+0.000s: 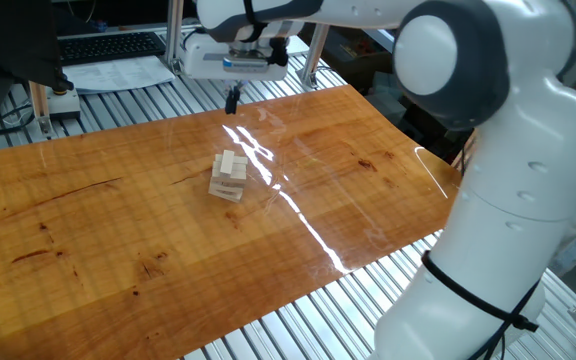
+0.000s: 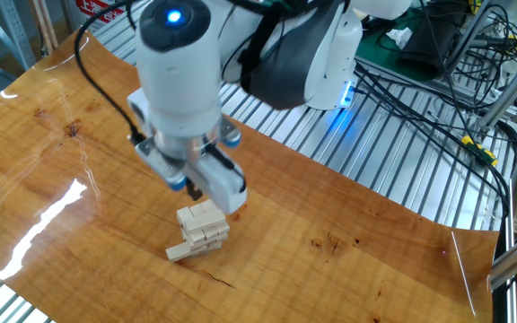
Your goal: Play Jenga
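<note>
The Jenga tower (image 1: 229,176) is a short stack of pale wooden blocks in crossed layers on the wooden board (image 1: 118,230). In the other fixed view the tower (image 2: 201,227) has one bottom block (image 2: 179,252) sticking out to the left. My gripper (image 1: 233,100) hangs above the board, high above the tower and apart from it. Its dark fingers are together and hold nothing. In the other fixed view the gripper (image 2: 196,193) sits well above the tower's top.
A keyboard (image 1: 108,45) and papers (image 1: 118,72) lie on the slatted metal table beyond the board's far edge. The robot base (image 2: 330,76) and a bundle of cables (image 2: 438,99) are off the board's far side. Glare streaks cross the board (image 1: 288,195).
</note>
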Action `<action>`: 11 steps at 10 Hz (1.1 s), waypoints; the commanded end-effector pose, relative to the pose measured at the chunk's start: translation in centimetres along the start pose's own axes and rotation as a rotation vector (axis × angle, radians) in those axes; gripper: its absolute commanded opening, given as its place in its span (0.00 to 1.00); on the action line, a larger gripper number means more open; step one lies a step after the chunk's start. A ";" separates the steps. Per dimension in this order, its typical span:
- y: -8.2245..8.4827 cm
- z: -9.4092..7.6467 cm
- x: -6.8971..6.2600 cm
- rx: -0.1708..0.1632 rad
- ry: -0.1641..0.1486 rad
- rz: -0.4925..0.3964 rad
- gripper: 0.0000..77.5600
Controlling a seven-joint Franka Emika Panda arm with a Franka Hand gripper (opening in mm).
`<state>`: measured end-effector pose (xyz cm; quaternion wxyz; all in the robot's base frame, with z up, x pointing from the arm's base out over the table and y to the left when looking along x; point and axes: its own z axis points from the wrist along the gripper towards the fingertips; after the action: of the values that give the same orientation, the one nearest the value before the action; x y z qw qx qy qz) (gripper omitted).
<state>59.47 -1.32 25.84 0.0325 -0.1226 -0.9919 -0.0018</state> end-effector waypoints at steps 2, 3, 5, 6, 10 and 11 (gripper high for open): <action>0.6 2.1 -2.5 0.014 -0.043 0.040 0.00; 0.7 2.7 -3.4 0.013 -0.051 0.046 0.00; 0.8 3.4 -4.5 0.011 -0.062 0.049 0.00; 0.8 3.8 -4.8 0.012 -0.066 0.048 0.00; 0.9 5.6 -5.6 0.016 -0.089 0.067 0.00; 1.0 6.2 -5.7 0.021 -0.087 0.072 0.00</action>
<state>62.29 -1.49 22.23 0.0167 -0.1437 -0.9895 0.0071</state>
